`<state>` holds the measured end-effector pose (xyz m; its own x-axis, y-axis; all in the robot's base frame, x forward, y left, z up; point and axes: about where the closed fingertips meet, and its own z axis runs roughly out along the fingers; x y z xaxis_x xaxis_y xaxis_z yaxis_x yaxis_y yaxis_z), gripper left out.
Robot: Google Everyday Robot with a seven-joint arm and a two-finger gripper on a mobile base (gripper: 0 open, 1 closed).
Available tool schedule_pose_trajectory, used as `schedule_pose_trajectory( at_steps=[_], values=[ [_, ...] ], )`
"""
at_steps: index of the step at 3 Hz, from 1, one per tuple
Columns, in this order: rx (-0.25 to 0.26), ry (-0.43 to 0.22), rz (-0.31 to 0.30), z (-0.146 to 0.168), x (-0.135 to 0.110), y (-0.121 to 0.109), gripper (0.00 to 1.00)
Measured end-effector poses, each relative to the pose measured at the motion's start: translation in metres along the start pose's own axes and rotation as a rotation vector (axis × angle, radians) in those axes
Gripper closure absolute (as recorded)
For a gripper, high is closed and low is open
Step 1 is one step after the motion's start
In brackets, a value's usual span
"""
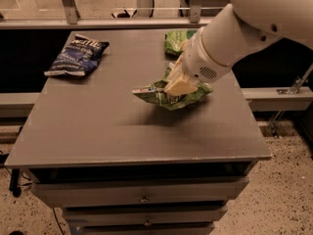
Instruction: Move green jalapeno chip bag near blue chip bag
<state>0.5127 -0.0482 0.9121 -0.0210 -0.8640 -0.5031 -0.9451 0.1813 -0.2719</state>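
The green jalapeno chip bag [188,96] is crumpled in my gripper [177,86] and hangs a little above the middle right of the grey table [112,126], casting a shadow below. The gripper's cream fingers [180,84] are shut on the bag's top, and my white arm reaches in from the upper right. The blue chip bag [78,57] lies flat at the table's far left corner, well apart from the green bag.
A brighter green bag [175,40] lies at the far edge of the table, partly hidden behind my arm. The table has drawers [142,192] below its front edge. A railing [122,21] runs behind the table.
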Motion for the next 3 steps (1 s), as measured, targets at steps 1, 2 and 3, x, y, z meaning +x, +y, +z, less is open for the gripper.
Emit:
schedule_pose_trajectory(
  at_steps=[1,2,3],
  values=[
    [0.032,-0.017,-0.016,-0.004,-0.005,0.0,1.0],
    [0.054,-0.038,-0.062,0.004,-0.017,-0.013,1.0],
    [0.052,-0.105,-0.174,0.041,-0.063,-0.058,1.0]
  ],
)
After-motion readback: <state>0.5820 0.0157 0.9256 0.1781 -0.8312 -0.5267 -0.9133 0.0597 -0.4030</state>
